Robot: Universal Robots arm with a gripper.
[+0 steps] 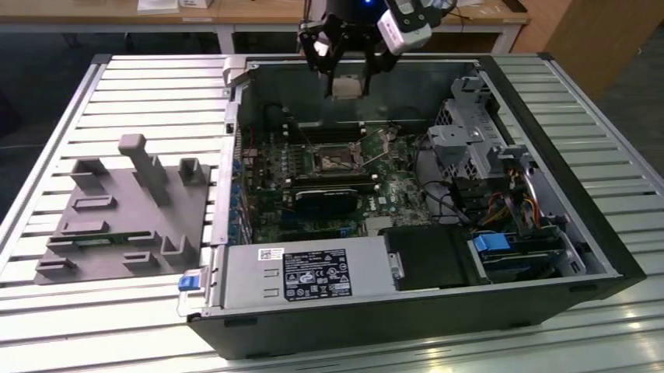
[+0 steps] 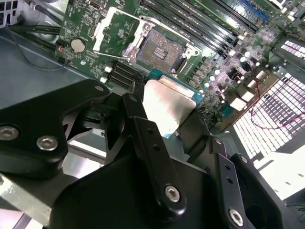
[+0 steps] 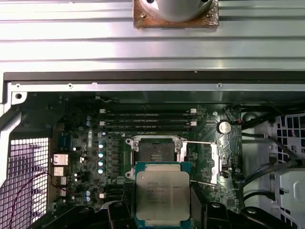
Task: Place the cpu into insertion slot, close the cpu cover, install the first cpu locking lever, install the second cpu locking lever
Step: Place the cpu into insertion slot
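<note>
My gripper [image 1: 347, 76] hangs above the open computer case, near its back wall, shut on the cpu [image 1: 347, 86]. In both wrist views the cpu [image 3: 163, 193] [image 2: 167, 107] is a flat square chip with a silver face and green edge, pinched between the black fingers [image 2: 145, 138]. The insertion slot [image 3: 155, 150] [image 2: 160, 47] lies open on the motherboard below, its dull metallic centre bare. In the exterior view the insertion slot [image 1: 334, 158] is lower and nearer the case's front than the chip. The cpu cover [image 3: 210, 163] [image 2: 113, 29] stands flipped open beside the slot.
The case [image 1: 539, 85] lies on a slatted metal table [image 1: 155, 85]. A grey power supply box [image 1: 301, 272] fills the case's front, with drive cages and cables [image 1: 487, 155] at the exterior view's right. A grey fixture block [image 1: 124, 210] sits on the table at the exterior view's left. Memory sticks [image 3: 147, 119] run beside the slot.
</note>
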